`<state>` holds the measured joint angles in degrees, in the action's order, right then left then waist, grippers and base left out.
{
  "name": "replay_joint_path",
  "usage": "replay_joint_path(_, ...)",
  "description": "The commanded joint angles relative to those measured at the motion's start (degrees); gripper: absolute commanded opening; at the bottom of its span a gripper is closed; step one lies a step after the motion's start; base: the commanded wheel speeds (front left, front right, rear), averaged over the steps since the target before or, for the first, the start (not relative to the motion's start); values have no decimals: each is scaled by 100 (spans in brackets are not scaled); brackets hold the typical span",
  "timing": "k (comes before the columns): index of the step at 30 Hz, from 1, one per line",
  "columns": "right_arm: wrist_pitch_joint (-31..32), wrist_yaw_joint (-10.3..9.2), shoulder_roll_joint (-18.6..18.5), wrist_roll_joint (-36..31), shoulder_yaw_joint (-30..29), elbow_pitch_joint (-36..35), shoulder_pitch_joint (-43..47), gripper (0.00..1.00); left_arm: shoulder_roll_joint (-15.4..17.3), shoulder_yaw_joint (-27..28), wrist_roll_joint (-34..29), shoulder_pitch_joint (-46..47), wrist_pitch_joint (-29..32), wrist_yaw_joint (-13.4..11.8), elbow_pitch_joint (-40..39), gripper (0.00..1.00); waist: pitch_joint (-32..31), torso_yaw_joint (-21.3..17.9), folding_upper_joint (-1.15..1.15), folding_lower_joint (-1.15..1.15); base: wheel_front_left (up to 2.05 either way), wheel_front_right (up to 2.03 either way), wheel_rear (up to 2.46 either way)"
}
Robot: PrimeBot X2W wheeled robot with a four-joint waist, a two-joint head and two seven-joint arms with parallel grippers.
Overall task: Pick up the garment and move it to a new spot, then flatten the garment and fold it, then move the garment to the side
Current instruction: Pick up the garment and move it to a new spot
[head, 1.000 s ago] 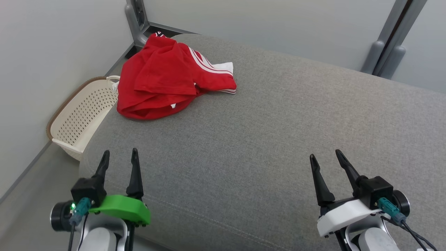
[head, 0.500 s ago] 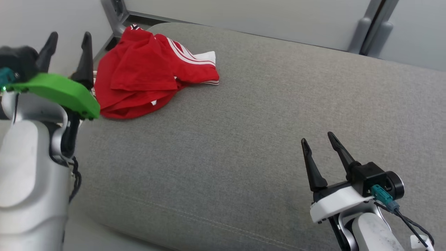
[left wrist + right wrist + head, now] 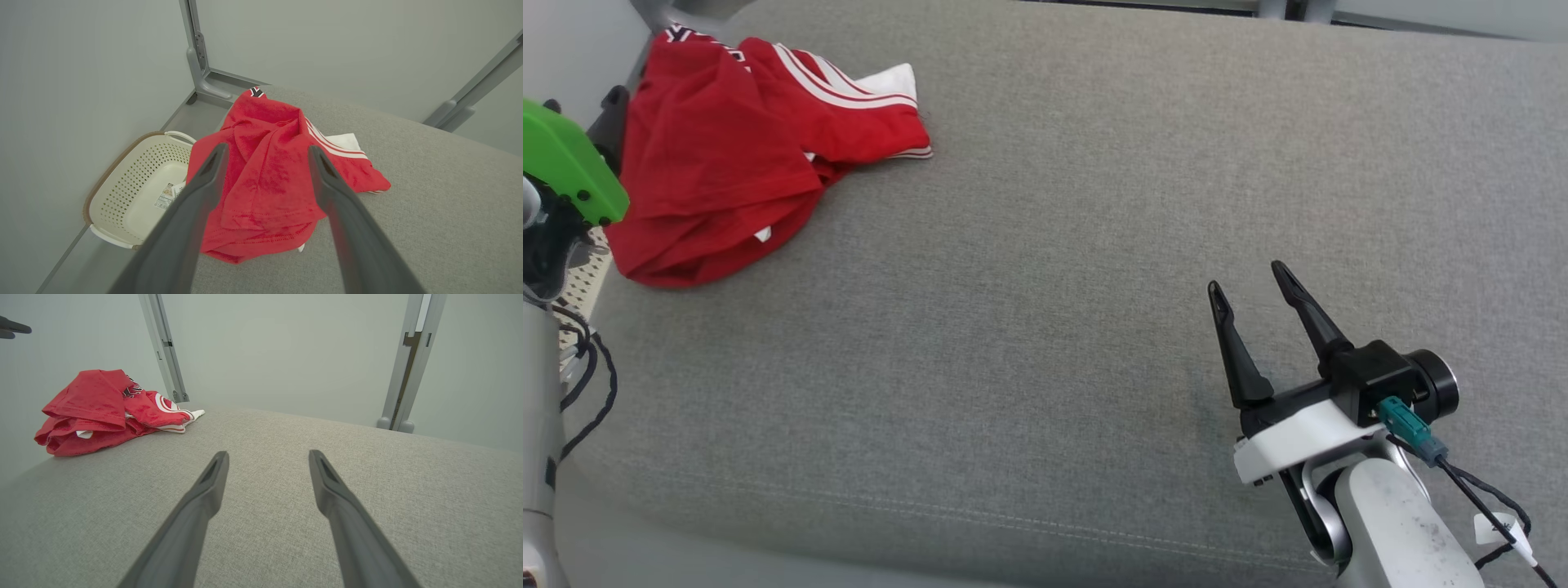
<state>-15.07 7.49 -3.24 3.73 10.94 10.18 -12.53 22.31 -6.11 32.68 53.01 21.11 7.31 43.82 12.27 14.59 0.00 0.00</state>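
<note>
Nearest, on the right, the right gripper [image 3: 1247,276] hangs over bare cushion [image 3: 1045,310]. Its two fingers are spread wide, with nothing between them and nothing touched. It is well apart from the garment.

Across the grey cushion, at its far left corner, lies the garment [image 3: 719,163]. It is a red shirt with white stripes, crumpled in a loose heap of several layers, and its left edge reaches the cushion's rim. It looks light, soft and limp. Once lifted it should sag and fall open rather than keep its shape, and it is neither fragile nor slippery. Because the layers overlap, a shallow pinch might take the top sheet alone. The raised fold along the top of the heap, or the stitched hem on its near side, seems the best place to take hold. The cushion should give a little under the fingertips.

The left gripper [image 3: 267,148] hovers above that heap, jaws fully apart and empty. In its wrist view the fingers frame the red cloth, and there is no sign of contact.

Farther left, on the floor below the cushion's edge, a cream basket [image 3: 135,192] stands against the wall [image 3: 81,81].
</note>
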Motion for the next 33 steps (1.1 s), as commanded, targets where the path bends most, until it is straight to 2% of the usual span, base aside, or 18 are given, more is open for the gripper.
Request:
replay_joint_path(1,-20,0,-43,-35,26,-48,-124,100,94,-73,143,129,79,22,123,100,491,-430,0,0,0,0,0)
replay_joint_path(9,-20,0,-81,-42,93,-125,-281,100,398,-341,820,45,296,24,508,100,894,-653,0,0,0,0,0)
replay_joint_path(18,-20,0,-110,-48,124,-166,-350,100,601,-570,1232,-19,71,22,739,100,1058,-729,0,0,0,0,0)
replay_joint_path(21,-20,0,-111,-6,150,-130,-417,100,649,-630,1295,-5,-88,22,832,15,1068,-761,0,0,0,0,0)
replay_joint_path(22,-20,0,-110,6,151,-117,-423,100,691,-654,1268,17,-161,23,883,0,1065,-766,0,0,0,0,0)
replay_joint_path(33,-20,0,-68,106,-11,-25,-203,100,921,-1014,987,612,-1182,23,714,0,818,-613,0,0,0,0,0)
